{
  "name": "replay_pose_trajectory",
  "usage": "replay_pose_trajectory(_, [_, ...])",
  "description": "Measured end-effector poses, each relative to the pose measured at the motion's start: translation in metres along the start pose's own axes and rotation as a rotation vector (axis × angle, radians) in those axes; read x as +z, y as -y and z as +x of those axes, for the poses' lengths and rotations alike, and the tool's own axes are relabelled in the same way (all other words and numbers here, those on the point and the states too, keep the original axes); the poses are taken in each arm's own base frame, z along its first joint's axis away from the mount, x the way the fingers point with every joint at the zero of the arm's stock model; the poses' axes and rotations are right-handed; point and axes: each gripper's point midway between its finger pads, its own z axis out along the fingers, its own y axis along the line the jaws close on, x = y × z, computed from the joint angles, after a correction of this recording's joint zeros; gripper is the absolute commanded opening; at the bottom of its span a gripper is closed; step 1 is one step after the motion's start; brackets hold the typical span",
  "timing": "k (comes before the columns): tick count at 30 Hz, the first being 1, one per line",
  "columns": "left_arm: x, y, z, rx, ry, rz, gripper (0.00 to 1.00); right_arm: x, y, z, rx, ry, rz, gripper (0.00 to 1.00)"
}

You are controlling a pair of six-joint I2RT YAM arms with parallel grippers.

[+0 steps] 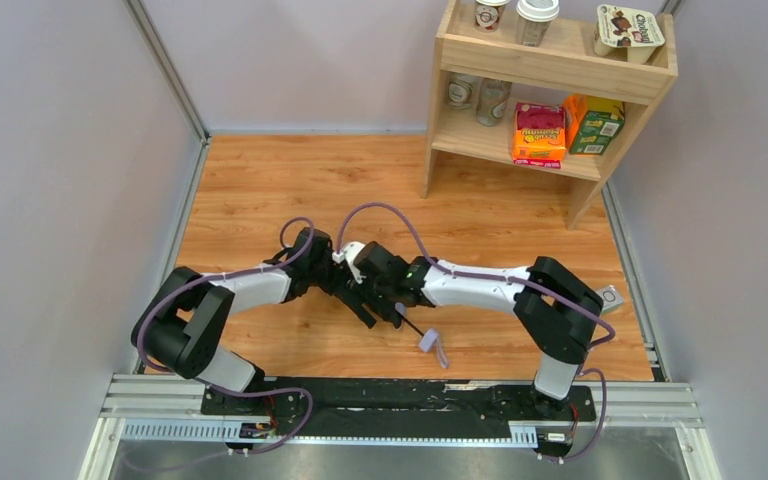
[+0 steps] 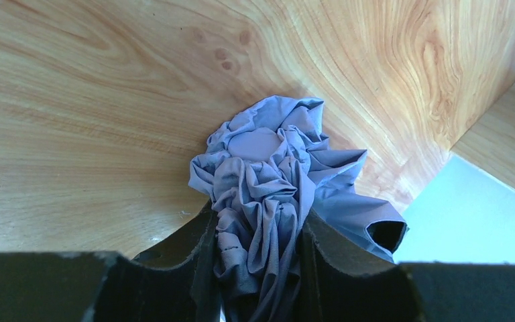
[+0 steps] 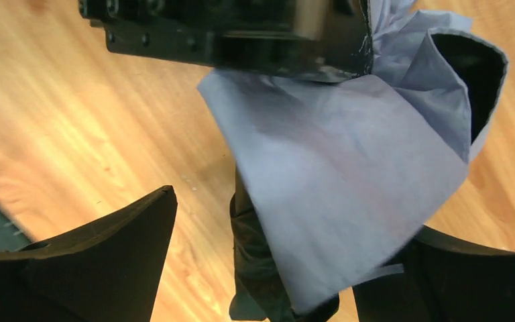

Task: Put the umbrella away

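Found left gripper (image 2: 258,235) clenched on bunched canopy of the umbrella (image 2: 268,161), well short of the shelf (image 1: 550,62) (down-left of it). Found right gripper (image 3: 298,215) released, with jaws spread wide about loose fabric. Advise gathering slack folds tight before wrapping; keep strap tab (image 1: 432,345) free.

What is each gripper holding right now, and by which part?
The left gripper clamps the umbrella by its bunched canopy fabric. The right gripper stands open around loose fabric, gripping nothing.
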Motion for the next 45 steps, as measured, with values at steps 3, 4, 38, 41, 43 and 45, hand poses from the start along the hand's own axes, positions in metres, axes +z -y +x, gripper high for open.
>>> replay_pose_trajectory(3, [0.0, 0.0, 0.0, -0.003, -0.005, -0.015, 0.0, 0.006, 0.006, 0.0, -0.097, -0.01, 0.157, 0.86])
replay_pose_trajectory(4, [0.0, 0.0, 0.0, -0.005, -0.005, -0.02, 0.0, 0.009, 0.009, -0.001, -0.119, -0.009, 0.202, 0.83])
replay_pose_trajectory(38, [-0.007, -0.01, 0.002, 0.01, 0.024, 0.094, 0.03, 0.025, 0.015, -0.014, 0.307, 0.045, -0.57, 0.0])
replay_pose_trajectory(41, [-0.007, -0.008, 0.005, 0.005, 0.011, 0.124, 0.0, 0.023, 0.016, -0.01, 0.316, 0.01, -0.563, 0.02])
replay_pose_trajectory(43, [-0.007, -0.008, 0.006, 0.015, 0.006, 0.128, 0.0, 0.022, 0.017, -0.008, 0.32, -0.005, -0.553, 0.22])
replay_pose_trajectory(45, [-0.007, -0.008, 0.008, 0.02, -0.002, 0.129, 0.0, 0.021, 0.017, -0.007, 0.322, -0.018, -0.527, 0.45])
